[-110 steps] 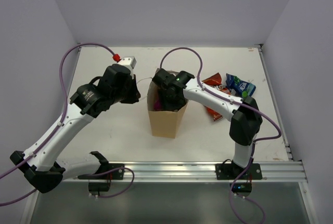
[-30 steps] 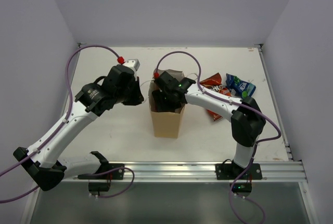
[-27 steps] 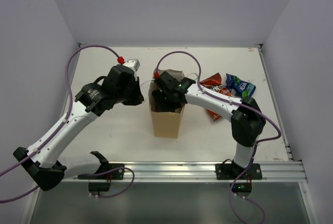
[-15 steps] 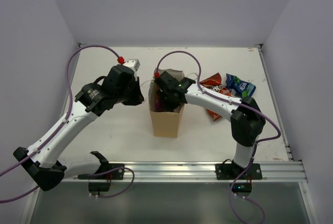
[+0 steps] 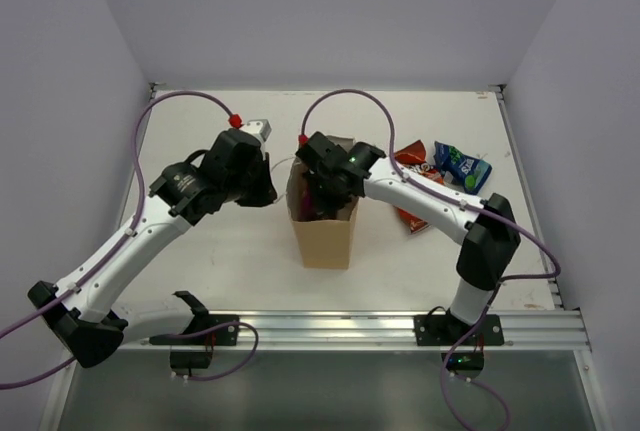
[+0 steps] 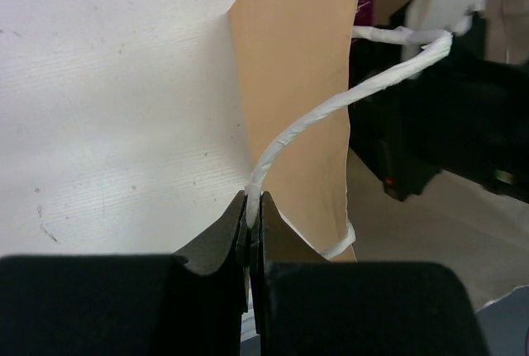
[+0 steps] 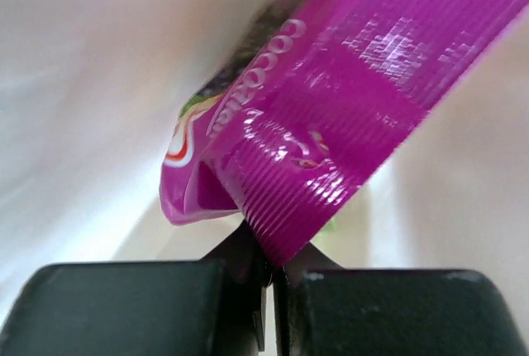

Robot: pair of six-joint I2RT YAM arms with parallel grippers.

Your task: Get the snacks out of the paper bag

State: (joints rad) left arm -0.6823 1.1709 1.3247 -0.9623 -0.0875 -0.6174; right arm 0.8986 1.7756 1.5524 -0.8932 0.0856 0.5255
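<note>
The tan paper bag [image 5: 325,236] stands upright mid-table, its side also filling the left wrist view [image 6: 297,108]. My left gripper [image 6: 253,207] is shut on the bag's white cord handle [image 6: 331,108], just left of the bag's mouth [image 5: 268,191]. My right gripper [image 7: 273,269] reaches down into the bag's mouth [image 5: 320,196] and is shut on the crimped edge of a magenta snack packet [image 7: 347,116]. A red-orange chip bag [image 5: 412,176] and a blue packet [image 5: 460,166] lie on the table to the right of the bag.
White walls close in the table on three sides. A metal rail [image 5: 400,331] runs along the near edge. Purple cables [image 5: 345,101] arch over both arms. The right arm's elbow [image 5: 490,241] hangs near the loose packets.
The right gripper has closed on the magenta packet inside the bag and the arm has risen a little. The left gripper holds the handle as before.
</note>
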